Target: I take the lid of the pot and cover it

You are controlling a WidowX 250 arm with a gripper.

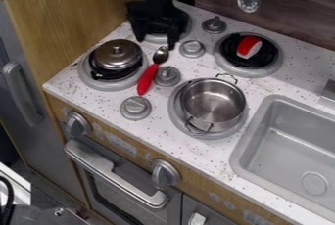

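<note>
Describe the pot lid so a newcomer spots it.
On the stovetop, find the burner farthest from the sink. The lid sits there: a round metal dome, knob on top. The open pot has two loop handles; the nearby spoon is red-handled.

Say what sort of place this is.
Likely a toy kitchen: a small counter with burners, one holding an open pot, a grey sink set in beside them, and an oven door below.
</note>
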